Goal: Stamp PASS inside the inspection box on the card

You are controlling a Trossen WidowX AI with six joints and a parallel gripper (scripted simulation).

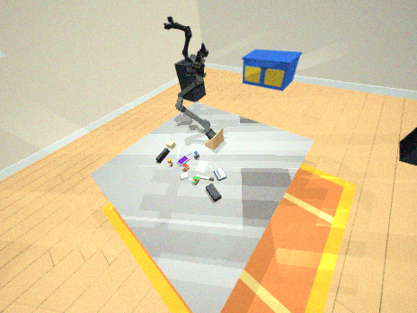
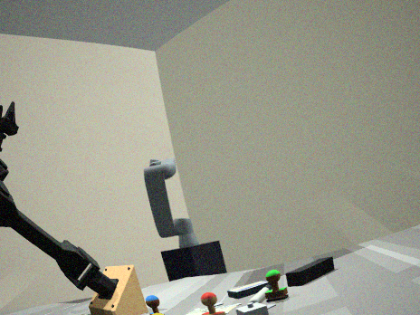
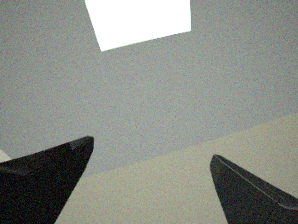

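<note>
Your hand (image 1: 203,48) (image 2: 7,107) (image 3: 153,152): fingers wide apart, raised high — nothing between them.
Green-knobbed stamp (image 1: 196,180) (image 2: 273,284): standing upright on your bench (image 1: 189,243) (image 2: 362,281).

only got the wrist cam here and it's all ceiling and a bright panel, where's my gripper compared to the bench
Observer: Your gripper is raised well above the bench, wide open.
Operator: any stamps down there
Observer: Yes, a green-knobbed stamp and a red-knobbed stamp stand upright on it. I can't read which is PASS.
Operator: and the ink pad
Observer: In the top view, a flat purple item, possibly the pad, lies near the red-knobbed one.
</note>
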